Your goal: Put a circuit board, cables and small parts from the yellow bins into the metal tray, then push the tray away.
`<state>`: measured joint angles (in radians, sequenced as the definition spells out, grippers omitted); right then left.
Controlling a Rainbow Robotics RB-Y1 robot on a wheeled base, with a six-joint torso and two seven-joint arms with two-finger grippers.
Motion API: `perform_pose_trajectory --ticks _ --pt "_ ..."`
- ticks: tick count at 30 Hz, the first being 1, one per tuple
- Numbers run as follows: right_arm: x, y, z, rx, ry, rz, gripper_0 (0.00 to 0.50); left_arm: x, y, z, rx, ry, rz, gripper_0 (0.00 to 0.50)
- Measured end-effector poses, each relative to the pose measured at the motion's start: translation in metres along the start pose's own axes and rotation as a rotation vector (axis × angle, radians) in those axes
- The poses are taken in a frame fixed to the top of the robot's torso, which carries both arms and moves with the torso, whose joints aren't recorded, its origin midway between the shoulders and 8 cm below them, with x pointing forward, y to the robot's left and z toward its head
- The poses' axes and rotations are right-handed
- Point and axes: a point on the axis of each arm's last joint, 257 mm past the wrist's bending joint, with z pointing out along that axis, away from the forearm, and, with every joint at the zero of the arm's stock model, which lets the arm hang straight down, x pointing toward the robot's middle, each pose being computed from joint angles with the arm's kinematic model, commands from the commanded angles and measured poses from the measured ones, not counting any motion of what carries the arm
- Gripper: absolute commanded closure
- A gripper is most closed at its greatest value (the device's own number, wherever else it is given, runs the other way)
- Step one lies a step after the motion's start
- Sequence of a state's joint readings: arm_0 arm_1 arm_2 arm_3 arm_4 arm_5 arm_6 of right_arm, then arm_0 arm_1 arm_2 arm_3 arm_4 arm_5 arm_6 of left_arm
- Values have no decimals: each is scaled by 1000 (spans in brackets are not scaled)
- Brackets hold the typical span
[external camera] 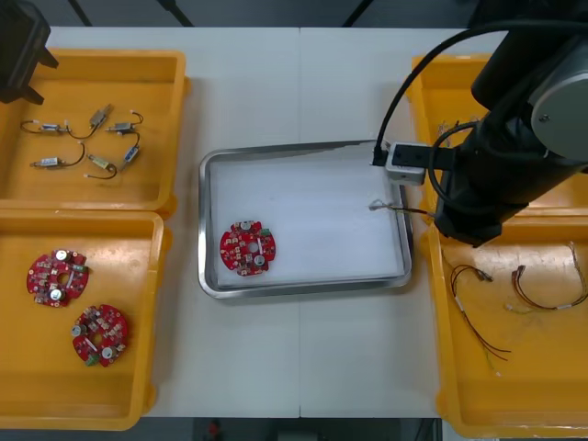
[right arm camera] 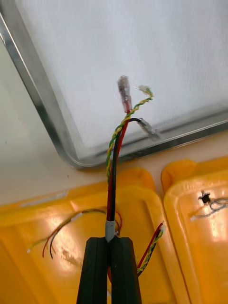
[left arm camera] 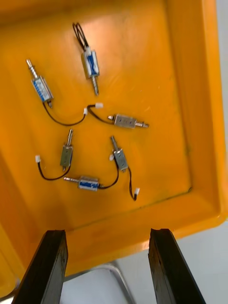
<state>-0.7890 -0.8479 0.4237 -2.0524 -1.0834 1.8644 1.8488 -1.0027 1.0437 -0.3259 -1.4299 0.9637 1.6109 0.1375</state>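
My right gripper (right arm camera: 113, 247) is shut on a cable (right arm camera: 116, 152) of red, black and yellow-green strands, and the cable's free ends hang over a corner of the metal tray (right arm camera: 33, 90). In the front view that cable (external camera: 390, 209) pokes out over the right rim of the tray (external camera: 303, 287), under my right arm (external camera: 496, 175). One round red circuit board (external camera: 247, 248) lies in the tray's left part. Over the far left bin (left arm camera: 199, 118) my left gripper (left arm camera: 108, 259) is open, above several small metal parts (left arm camera: 95, 128).
Two more circuit boards (external camera: 57, 277) (external camera: 101, 334) lie in the near left yellow bin (external camera: 138, 404). Loose cables (external camera: 473, 303) (external camera: 551, 289) rest in the near right bin (external camera: 450, 404). The far right bin (external camera: 432, 92) sits behind my right arm.
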Motion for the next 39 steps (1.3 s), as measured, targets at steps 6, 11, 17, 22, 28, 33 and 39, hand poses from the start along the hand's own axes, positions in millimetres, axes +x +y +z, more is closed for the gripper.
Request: perform_pose_trajectory --ticks 6,11,17,22,28,33,39 --pt "-32 7 18 -33 -81 -91 500 -39 -10 4 12 -49 -103 0" --pt "-45 15 42 -18 -49 -154 500 -73 -13 8 21 -100 -159 0" --pt "-52 19 72 23 -9 -210 500 -108 -14 20 16 -155 -17 0" --pt "-65 20 86 62 -36 -239 500 -122 -17 38 11 -197 92 0" --pt "-73 23 99 99 -53 -186 500 -115 -25 63 40 -203 80 0" --pt "-77 26 111 101 -59 -180 500 -105 -30 83 56 -221 113 0" --pt "-76 26 117 93 -46 -173 127 -107 -18 110 36 -254 140 0"
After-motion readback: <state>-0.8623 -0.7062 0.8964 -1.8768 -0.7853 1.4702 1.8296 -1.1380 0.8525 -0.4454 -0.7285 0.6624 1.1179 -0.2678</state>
